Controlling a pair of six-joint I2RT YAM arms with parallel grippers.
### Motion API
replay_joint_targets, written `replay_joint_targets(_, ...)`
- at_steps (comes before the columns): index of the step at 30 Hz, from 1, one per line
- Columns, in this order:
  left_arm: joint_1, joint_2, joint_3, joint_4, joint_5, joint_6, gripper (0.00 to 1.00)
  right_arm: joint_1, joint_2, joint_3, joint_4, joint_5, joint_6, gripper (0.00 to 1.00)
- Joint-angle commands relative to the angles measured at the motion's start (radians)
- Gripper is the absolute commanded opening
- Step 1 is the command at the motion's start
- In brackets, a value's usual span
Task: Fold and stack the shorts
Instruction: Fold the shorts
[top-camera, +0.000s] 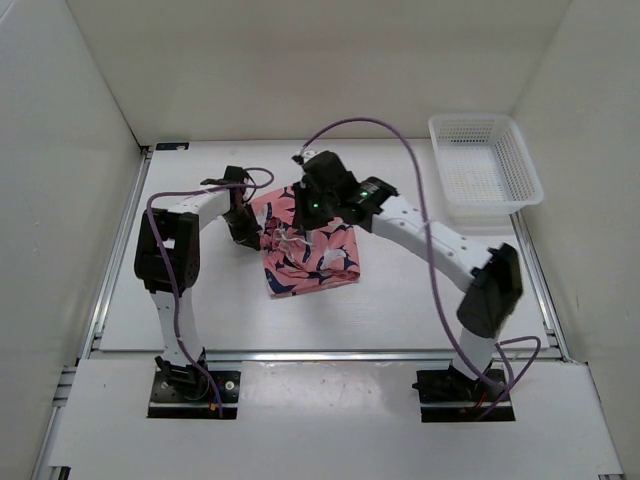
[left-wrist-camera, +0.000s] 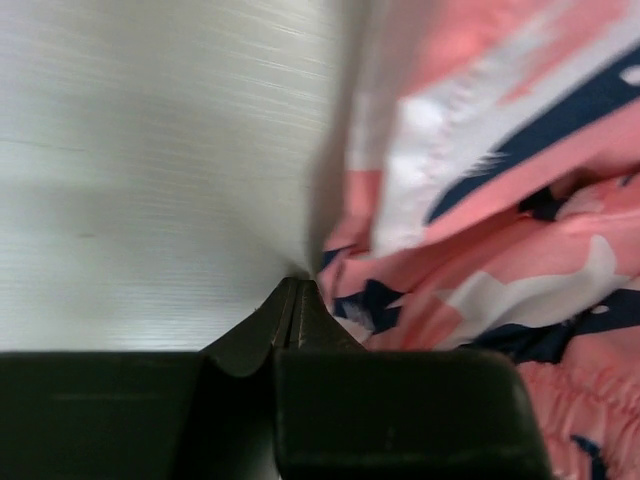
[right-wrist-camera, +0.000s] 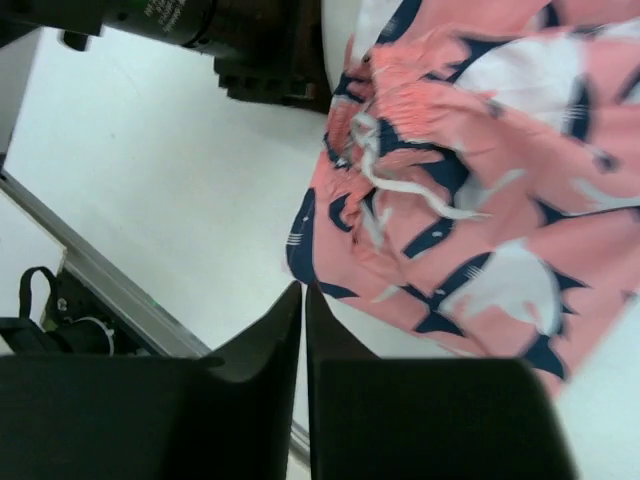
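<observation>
The shorts (top-camera: 305, 250), salmon-pink with navy-and-white sharks, lie folded into a rough square at the table's middle. My left gripper (top-camera: 246, 232) is low at their left edge. In the left wrist view its jaws (left-wrist-camera: 297, 286) are shut tip to tip against the table, right beside the fabric (left-wrist-camera: 480, 230), with no cloth between them. My right gripper (top-camera: 303, 212) hangs over the shorts' far edge. In the right wrist view it (right-wrist-camera: 303, 292) is shut and empty, above the shorts (right-wrist-camera: 470, 200), whose white drawstring (right-wrist-camera: 420, 195) shows.
A white mesh basket (top-camera: 485, 170) stands at the back right corner. A metal rail (top-camera: 110, 280) runs along the table's left edge. Purple cables (top-camera: 370, 125) arc over both arms. White walls close in the back and both sides.
</observation>
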Motion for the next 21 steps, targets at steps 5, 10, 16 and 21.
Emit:
replay_joint_targets(5,0.046,-0.229,0.065,-0.102,-0.115,0.026,0.10,-0.106,-0.074,-0.095,0.000,0.046,0.044,0.00)
replay_joint_targets(10,-0.001,-0.352,0.121,-0.190,-0.144,0.026,0.10,-0.106,0.073,-0.003,-0.031,0.013,0.019,0.00)
replay_joint_targets(16,-0.001,-0.459,0.121,-0.247,-0.126,0.006,0.10,-0.106,0.312,0.211,-0.031,-0.065,0.010,0.00)
replay_joint_targets(21,-0.001,-0.518,0.110,-0.285,-0.135,0.006,0.10,-0.106,0.561,0.380,-0.013,-0.094,0.034,0.00)
